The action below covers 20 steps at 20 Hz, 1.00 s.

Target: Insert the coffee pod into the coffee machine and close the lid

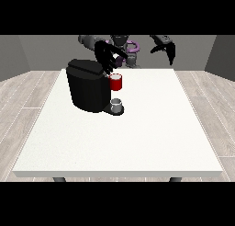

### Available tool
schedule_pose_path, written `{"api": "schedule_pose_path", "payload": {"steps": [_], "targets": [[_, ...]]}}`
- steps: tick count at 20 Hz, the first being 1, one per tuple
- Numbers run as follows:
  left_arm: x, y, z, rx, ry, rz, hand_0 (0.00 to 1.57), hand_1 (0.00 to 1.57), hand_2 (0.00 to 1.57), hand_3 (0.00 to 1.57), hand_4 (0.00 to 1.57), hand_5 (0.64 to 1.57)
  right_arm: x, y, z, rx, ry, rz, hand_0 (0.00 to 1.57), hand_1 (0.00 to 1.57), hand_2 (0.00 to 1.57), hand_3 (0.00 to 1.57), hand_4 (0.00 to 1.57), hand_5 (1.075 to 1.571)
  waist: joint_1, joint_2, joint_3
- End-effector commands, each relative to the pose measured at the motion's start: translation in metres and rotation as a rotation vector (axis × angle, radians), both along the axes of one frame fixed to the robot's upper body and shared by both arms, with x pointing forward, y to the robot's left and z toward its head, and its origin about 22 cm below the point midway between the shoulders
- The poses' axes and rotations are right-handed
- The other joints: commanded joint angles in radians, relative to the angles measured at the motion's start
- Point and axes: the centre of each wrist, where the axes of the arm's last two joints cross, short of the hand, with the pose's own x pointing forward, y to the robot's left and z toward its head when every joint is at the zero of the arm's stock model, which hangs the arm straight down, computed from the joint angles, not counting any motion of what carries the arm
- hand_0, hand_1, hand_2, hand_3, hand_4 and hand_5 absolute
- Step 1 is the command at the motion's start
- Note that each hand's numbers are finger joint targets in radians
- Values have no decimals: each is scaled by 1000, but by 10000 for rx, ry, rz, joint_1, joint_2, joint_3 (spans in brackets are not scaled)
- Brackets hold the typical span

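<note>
- Front view: the coffee machine [87,89] stands on the white surface [137,138], toward its far edge and left of the middle. A red thing at the machine [116,82] sits at the machine's right side, with a grey thing [117,105] on the small tray right below it; I cannot tell whether that grey thing is the pod.
- Front view: the hand at the view's left [106,59] hangs over the machine's top right corner, just above the red thing, fingers spread and pointing down toward it. Something small and whitish shows between them, perhaps the end of the raised lid.
- Front view: the hand at the view's right [165,48] is raised beyond the far edge, well apart from the machine, fingers drooping and relaxed, holding nothing.
- Judgement: the hand at the view's left is by far the nearer to the machine; whatever comes next at the lid lies right by it, so a short downward move would fall to that hand.
</note>
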Motion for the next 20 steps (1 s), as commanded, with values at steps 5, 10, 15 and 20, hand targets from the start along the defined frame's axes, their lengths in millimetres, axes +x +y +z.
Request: {"api": "schedule_pose_path", "payload": {"steps": [5,10,15,20], "targets": [[8,-24,17,-48,-535,-1018,0,0,0,0,418,1571,-9,43,70,-456,-2468,1531,0,0,0,0,0,1571,1666,547,-269],[13,-31,22,88,-672,-1364,0,0,0,0,365,1571,-21,37,97,-544,-2724,1183,0,0,0,0,0,1571,2351,858,-266],[20,-45,45,-41,-1374,-1759,0,0,0,0,362,1571,-21,24,103,-489,-3105,932,0,0,0,0,0,1571,2739,1586,-260],[27,-39,70,113,-2059,-2151,0,0,0,0,203,1571,-15,39,124,17,-4316,1128,0,0,0,0,0,1571,3051,2438,-282]]}}
